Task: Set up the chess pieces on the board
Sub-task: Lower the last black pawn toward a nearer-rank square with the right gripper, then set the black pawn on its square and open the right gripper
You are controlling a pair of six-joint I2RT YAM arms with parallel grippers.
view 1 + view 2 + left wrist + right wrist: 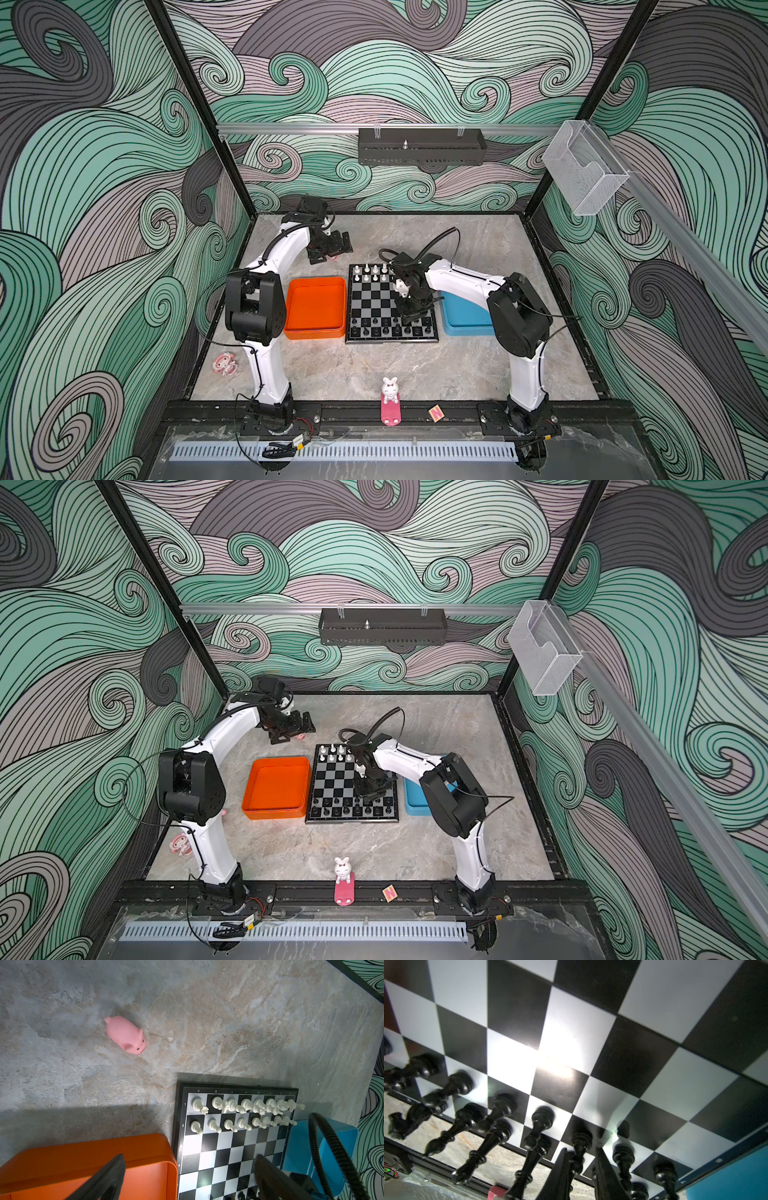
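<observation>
The right gripper has its fingers a little apart with a black pawn standing between them on the board, I think so it can stand alone, while the left gripper spreads wide around nothing.

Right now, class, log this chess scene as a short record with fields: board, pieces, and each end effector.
Board: between orange tray and blue tray
White pieces: far two rows
Black pieces: near two rows
Left end effector: open, empty, off the board
Right end effector: low over black rows, straddling a black pawn; grip unclear
</observation>
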